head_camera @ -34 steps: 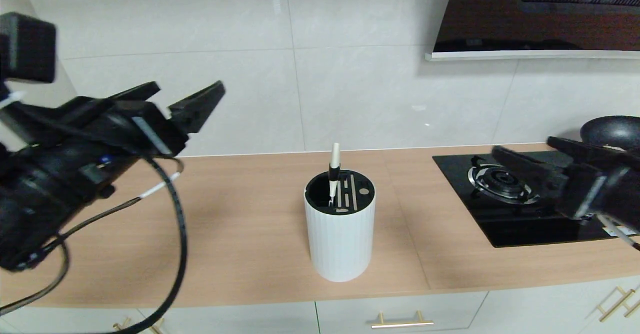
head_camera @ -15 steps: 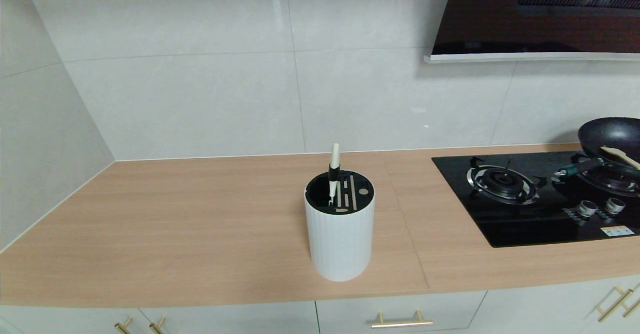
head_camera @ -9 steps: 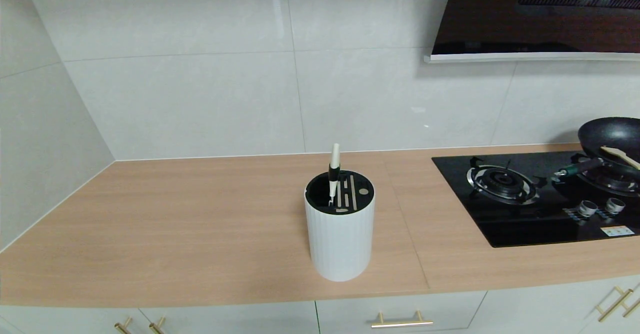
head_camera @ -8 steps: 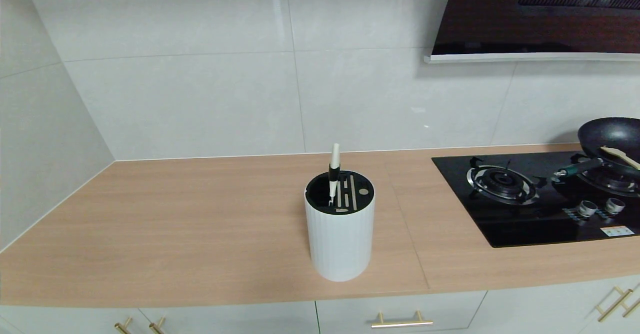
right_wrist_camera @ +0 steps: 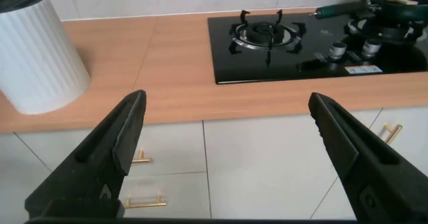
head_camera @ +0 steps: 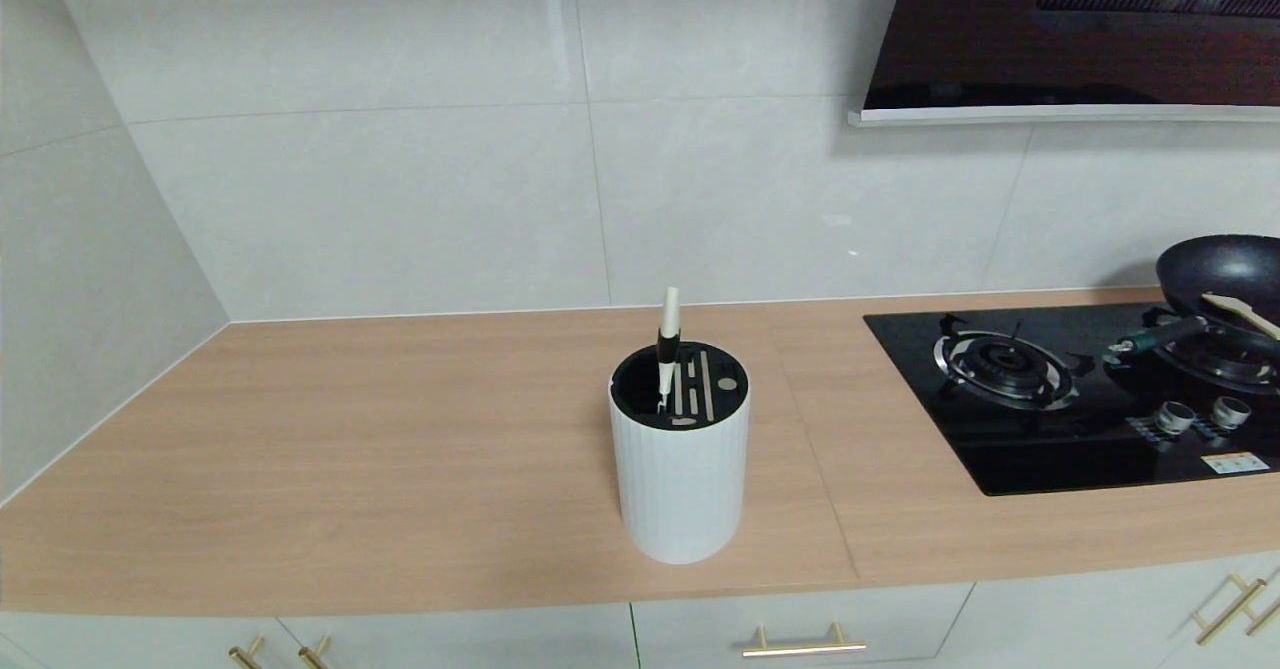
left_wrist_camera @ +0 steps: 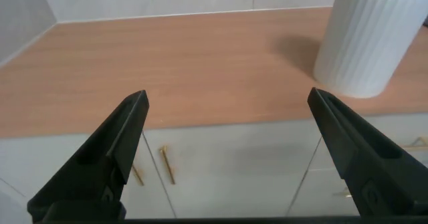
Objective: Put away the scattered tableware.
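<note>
Tableware that I can make out comes down to one slim utensil [head_camera: 667,334] with a white handle and a black band, standing nearly upright in the open well of the white ribbed holder [head_camera: 682,489], on the side toward the robot's left, next to the narrow slots in its black top. Its working end is down inside, so I cannot tell what kind of utensil it is. The holder stands on the wooden counter [head_camera: 400,449], near the front edge and well apart from the black stove [head_camera: 1050,429], where a dark pan [head_camera: 1220,261] sits on the far burner with a wooden spatula [head_camera: 1240,311] resting in it. The left gripper [left_wrist_camera: 226,100] hangs low in front of the cabinet fronts, jaws spread wide and holding nothing, with the holder off to its right. The right gripper [right_wrist_camera: 226,100] is placed the same way, jaws wide apart and empty, with the holder to its left and the stove ahead. My reading is that the putting-away step is done for this utensil and the task is at or close to its end, with both arms parked. If another piece turns up, the next move calls for raising the nearer arm above counter level, closing on the handle, carrying it over the holder and lowering it straight into the well without nudging the holder or the utensil already there. The spatula looks like part of the cooking set, so I would leave it.
</note>
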{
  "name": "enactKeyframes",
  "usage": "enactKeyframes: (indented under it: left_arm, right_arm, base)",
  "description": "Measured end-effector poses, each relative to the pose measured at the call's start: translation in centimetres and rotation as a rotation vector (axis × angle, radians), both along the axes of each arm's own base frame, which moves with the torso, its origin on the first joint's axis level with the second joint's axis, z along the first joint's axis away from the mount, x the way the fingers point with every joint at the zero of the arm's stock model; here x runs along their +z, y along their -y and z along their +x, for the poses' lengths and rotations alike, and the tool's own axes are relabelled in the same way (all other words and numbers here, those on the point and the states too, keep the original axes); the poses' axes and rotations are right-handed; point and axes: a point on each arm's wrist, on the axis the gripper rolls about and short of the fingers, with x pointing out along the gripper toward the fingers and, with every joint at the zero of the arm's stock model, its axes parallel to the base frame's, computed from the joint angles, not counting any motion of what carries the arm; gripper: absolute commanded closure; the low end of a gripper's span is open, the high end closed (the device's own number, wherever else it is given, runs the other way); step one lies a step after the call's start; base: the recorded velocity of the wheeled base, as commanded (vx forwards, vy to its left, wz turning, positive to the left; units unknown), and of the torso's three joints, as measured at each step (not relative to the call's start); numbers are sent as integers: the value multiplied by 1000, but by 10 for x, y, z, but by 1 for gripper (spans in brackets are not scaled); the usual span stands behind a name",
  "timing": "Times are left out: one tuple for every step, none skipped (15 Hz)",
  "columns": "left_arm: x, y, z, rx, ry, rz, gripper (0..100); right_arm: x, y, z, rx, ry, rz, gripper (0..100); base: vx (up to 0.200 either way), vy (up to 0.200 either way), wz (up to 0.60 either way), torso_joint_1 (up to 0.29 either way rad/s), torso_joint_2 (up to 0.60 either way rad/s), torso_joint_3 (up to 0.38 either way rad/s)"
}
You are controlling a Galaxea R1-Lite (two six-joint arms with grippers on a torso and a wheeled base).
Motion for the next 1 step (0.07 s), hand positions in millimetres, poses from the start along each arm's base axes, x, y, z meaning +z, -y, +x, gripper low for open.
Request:
enactKeyframes:
  left_arm:
    - [0, 0, 0, 0, 0, -1, 0]
  right_arm:
    - [0, 0, 0, 0, 0, 0, 0]
  base:
    - [0, 0, 0, 0, 0, 0]
